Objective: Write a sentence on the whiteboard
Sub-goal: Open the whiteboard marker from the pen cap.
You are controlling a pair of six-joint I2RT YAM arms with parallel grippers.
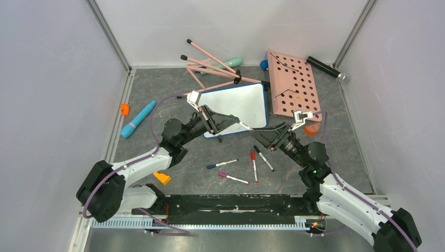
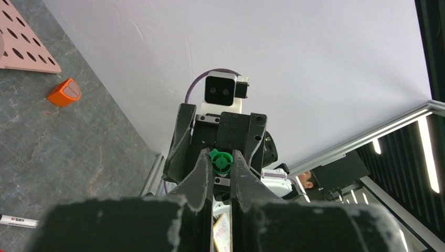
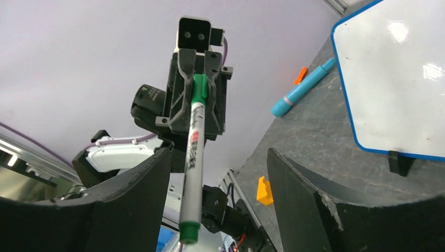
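my left gripper [image 2: 221, 160] is clenched on a green marker [image 3: 193, 152], which it holds out toward the right arm. my right gripper [image 3: 218, 157] is released, with one finger on each side of the marker. the whiteboard [image 1: 239, 100] lies on the table [image 1: 336, 152] just behind both grippers, beside the pink board [image 1: 294, 84].

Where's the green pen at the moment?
From above, the green pen is clamped in the left tool, pointing at the open right tool, by the near edge of the whiteboard.
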